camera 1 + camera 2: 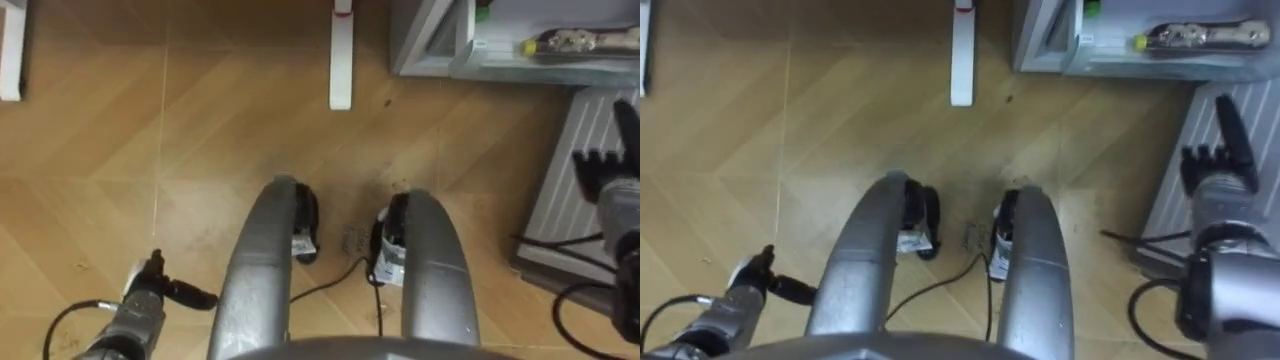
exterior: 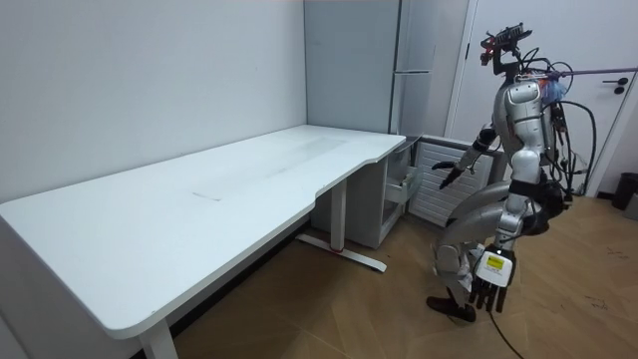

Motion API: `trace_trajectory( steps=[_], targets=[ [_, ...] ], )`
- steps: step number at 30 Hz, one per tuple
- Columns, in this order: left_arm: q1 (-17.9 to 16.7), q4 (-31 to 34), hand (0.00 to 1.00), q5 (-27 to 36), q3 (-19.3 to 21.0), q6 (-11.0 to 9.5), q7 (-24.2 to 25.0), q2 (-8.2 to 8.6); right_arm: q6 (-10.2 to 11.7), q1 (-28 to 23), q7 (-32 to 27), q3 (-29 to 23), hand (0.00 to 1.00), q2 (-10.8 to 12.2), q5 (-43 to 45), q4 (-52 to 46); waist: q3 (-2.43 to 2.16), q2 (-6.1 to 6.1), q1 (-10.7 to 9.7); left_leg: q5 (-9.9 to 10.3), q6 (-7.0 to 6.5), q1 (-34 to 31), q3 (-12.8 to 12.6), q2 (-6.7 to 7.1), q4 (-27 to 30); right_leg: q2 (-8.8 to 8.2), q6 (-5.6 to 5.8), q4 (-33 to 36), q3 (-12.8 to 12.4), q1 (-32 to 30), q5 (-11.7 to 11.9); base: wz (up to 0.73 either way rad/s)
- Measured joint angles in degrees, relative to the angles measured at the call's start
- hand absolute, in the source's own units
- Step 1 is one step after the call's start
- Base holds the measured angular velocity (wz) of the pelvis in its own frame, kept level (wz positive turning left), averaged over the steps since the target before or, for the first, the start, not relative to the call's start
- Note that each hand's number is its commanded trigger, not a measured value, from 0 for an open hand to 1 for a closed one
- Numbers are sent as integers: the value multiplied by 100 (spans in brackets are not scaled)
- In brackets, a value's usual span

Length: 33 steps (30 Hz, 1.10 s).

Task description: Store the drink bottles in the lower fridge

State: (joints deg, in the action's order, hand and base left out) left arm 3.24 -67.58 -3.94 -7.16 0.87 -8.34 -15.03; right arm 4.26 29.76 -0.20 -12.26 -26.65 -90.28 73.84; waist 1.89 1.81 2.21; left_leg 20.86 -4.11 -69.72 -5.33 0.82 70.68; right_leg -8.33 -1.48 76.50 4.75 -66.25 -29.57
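On the white shelf, one yellow-capped bottle

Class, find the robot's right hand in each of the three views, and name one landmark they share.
Left eye view: right hand at right edge, fingers straight, over white ribbed panel.
Right eye view: right side, over that panel.
Room view: right of centre, held out before that panel.
Shared landmark: white desk leg.
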Motion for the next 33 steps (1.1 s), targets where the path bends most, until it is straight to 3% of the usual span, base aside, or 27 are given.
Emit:
trace_trajectory(
  steps=[4, 5, 8, 10, 13, 20, 26, 33],
  targets=[
    [-59, 262, 0, 6, -2, 8, 25, -96, 0, 100, 104, 165, 0, -135, -163, -183, 3, 160, 66, 7, -9, -281, 7, 6, 197, -66, -4, 232, 1, -267, -53, 6],
    [-79, 339, 0, 57, -32, 21, 26, -133, -1, 100, 108, 223, 0, -158, -172, -286, 24, 197, 106, 13, -18, -313, 9, -2, 233, -64, -5, 264, 7, -296, -62, 0],
    [-107, 364, 0, 229, -103, 16, 30, -168, 1, 104, 111, 301, 0, -175, -216, -537, 32, 230, 138, 25, -32, -320, 9, 0, 244, -70, 6, 271, 10, -293, -72, 0],
    [-124, 362, 0, 494, -115, -13, 30, -207, 9, 192, 115, 323, 0, -179, -271, -744, 43, 254, 117, 27, -36, -332, 9, 100, 256, -172, 10, 335, 48, -293, -122, 18],
    [-257, 431, 0, 855, -216, -55, 23, -333, 85, 257, -59, 376, 0, -182, -319, -747, 49, 323, 121, 74, -62, -366, 25, 115, 345, -230, 24, 432, 55, -294, -210, 12],
    [-564, 804, 0, 868, -206, 78, 57, -458, 300, 261, -314, 735, 0, -187, -327, -908, 62, 422, 176, 127, -84, -476, 25, 117, 477, -247, 48, 544, 24, -398, -241, -2],
    [-755, 1195, 0, 993, -263, 116, 294, -463, 510, 260, -345, 1092, 0, -190, -390, -908, 73, 442, 232, 101, -41, -471, 45, 202, 479, -256, 37, 621, 34, -399, -268, 4],
    [-1148, 1563, 0, 1011, -266, 181, 498, -533, 644, 260, -402, 1451, 0, -213, -447, -1045, 77, 449, 327, 35, 98, -498, 229, 192, 462, -264, -104, 622, 164, -383, -310, 4]
  ],
)
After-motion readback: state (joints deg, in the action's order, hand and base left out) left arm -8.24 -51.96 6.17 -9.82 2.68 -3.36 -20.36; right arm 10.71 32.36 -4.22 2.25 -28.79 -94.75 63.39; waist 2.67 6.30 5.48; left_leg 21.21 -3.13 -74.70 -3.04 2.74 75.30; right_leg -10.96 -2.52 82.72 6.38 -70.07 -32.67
